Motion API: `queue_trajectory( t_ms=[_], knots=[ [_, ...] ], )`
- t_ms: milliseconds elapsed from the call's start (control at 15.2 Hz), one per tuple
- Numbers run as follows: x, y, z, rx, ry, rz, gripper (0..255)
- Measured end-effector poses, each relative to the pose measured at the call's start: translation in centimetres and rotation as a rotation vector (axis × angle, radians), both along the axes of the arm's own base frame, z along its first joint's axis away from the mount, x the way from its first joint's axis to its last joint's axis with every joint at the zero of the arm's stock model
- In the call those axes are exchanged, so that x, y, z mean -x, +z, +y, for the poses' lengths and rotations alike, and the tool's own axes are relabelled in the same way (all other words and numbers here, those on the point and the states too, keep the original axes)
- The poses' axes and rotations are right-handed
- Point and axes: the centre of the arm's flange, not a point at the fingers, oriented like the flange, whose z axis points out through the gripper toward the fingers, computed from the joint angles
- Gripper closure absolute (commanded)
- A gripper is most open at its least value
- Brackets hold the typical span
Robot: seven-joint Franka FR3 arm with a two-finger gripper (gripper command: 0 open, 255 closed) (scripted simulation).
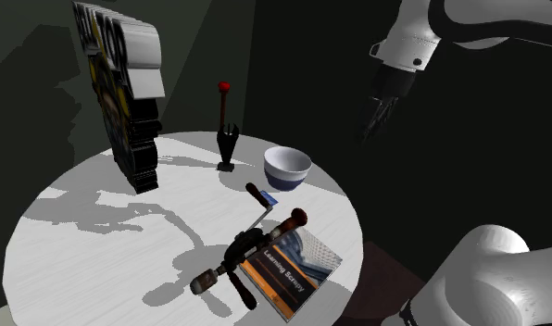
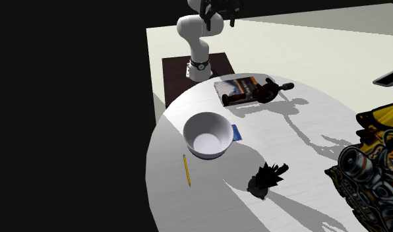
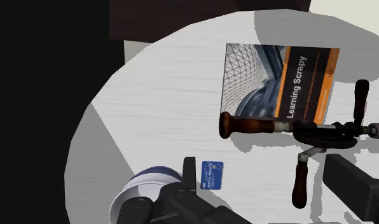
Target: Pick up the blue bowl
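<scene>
The bowl (image 1: 287, 168) is white inside with a blue band around its lower wall. It stands upright on the round white table (image 1: 98, 231), near the edge at the shoulder view's right. My black gripper (image 1: 381, 116) hangs in the air above the bowl, off to that view's right and past the table edge. In the wrist view the gripper (image 3: 258, 164) is open with nothing between its fingers, and the bowl (image 3: 144, 188) sits partly behind the left finger (image 3: 182, 197). The second exterior view has the bowl (image 2: 206, 135) near the table's left edge.
A hand drill (image 1: 251, 250) lies across a book (image 1: 297, 273) near the table's front edge. A small blue card (image 1: 269, 197) lies beside the bowl. A black spiky object (image 1: 226, 148), a thin pencil (image 2: 186, 170) and a big yellow-and-black machine (image 1: 126, 93) stand further off.
</scene>
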Motion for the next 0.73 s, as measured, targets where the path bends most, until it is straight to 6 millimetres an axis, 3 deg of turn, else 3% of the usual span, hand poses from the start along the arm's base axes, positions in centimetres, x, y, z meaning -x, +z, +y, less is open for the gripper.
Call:
queue_trajectory(
  t_ms=[198, 726],
  knots=[
    [-1.2, -1.0, 0.0, 0.008, 0.004, 0.003, 0],
    [-9.4, -7.5, 1.0, 0.059, 0.029, 0.018, 0]
  ],
)
